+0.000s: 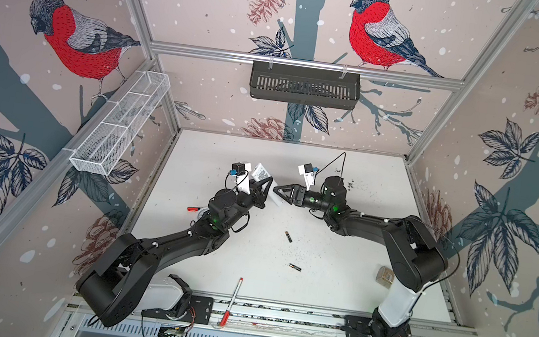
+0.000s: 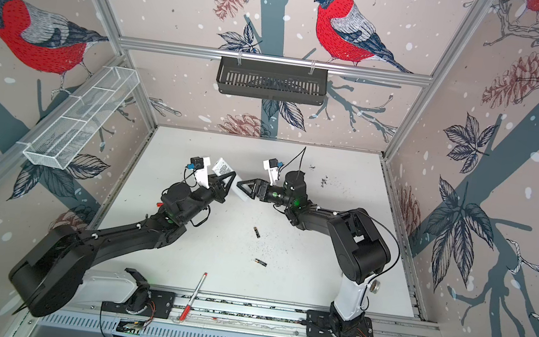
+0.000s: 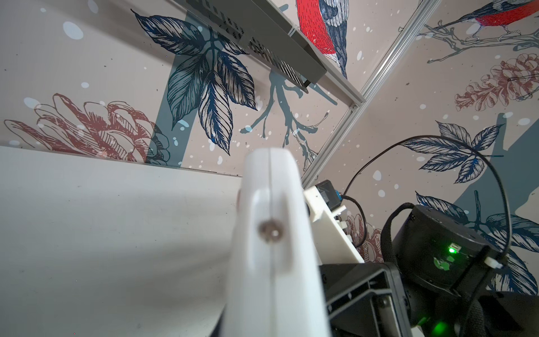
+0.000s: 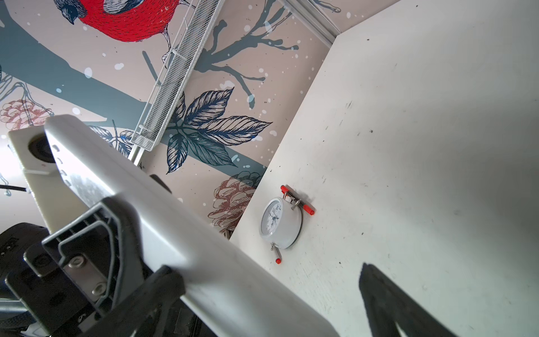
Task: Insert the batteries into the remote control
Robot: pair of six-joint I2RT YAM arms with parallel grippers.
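The white remote control (image 1: 260, 174) (image 2: 221, 167) is held above the table, with my left gripper (image 1: 266, 190) (image 2: 228, 183) shut on its middle. Its rounded end (image 3: 271, 233) fills the left wrist view, where the left fingers are hidden. My right gripper (image 1: 279, 192) (image 2: 243, 185) is open at the remote's lower end. In the right wrist view the remote (image 4: 175, 218) runs between the open right gripper's (image 4: 268, 280) jaws, close to one finger and well apart from the other fingertip (image 4: 388, 300). Two batteries (image 1: 288, 237) (image 1: 295, 268) lie loose on the table in both top views.
A red-and-white pen (image 1: 231, 302) lies at the front edge. A white alarm clock (image 4: 278, 223) with red-tipped feet sits on the table by the left arm. A brown box (image 1: 385, 275) is beside the right arm. A black basket (image 1: 305, 85) and a white mesh basket (image 1: 120, 123) hang on the walls.
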